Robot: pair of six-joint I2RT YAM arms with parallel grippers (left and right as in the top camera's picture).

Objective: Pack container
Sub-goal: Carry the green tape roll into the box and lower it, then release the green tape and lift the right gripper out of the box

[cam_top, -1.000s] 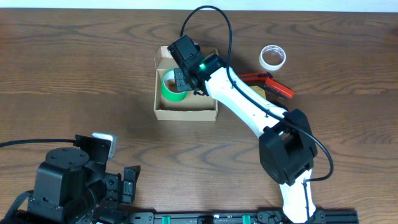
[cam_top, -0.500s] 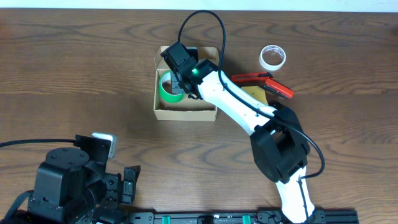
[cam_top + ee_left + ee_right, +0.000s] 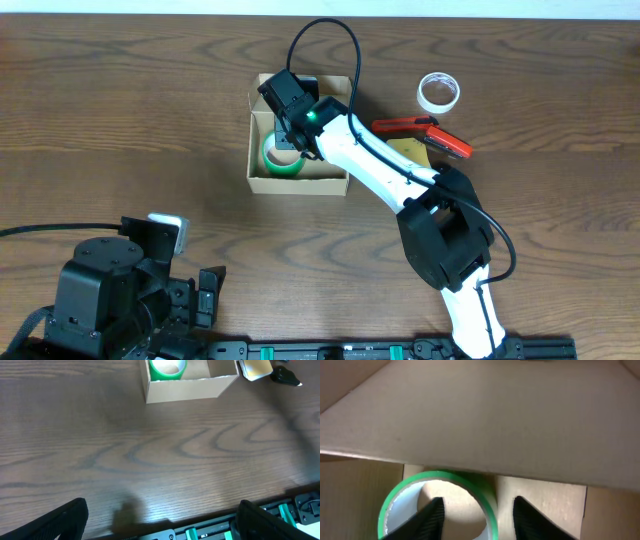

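Observation:
The container (image 3: 298, 183) is an open brown cardboard box at the table's middle back, also seen in the left wrist view (image 3: 190, 391). A green tape roll (image 3: 280, 160) lies flat on its floor in the left half. My right gripper (image 3: 291, 132) reaches down into the box. In the right wrist view its jaws (image 3: 478, 502) stand apart astride the green roll's (image 3: 405, 491) wall, one finger inside the ring and one outside, under a cardboard flap (image 3: 470, 420). My left gripper (image 3: 162, 510) is wide open near the table's front edge, with nothing in it.
A white tape roll (image 3: 438, 92) lies at the back right. Red-handled pliers (image 3: 425, 135) rest on a tan pad (image 3: 410, 150) right of the box. The right arm (image 3: 380, 175) crosses above the box's right side. A black rail (image 3: 340, 350) runs along the front edge.
The right gripper has opened and let go of the green tape roll, which has dropped from a tilted hold to lie flat in the box. The left arm has not moved.

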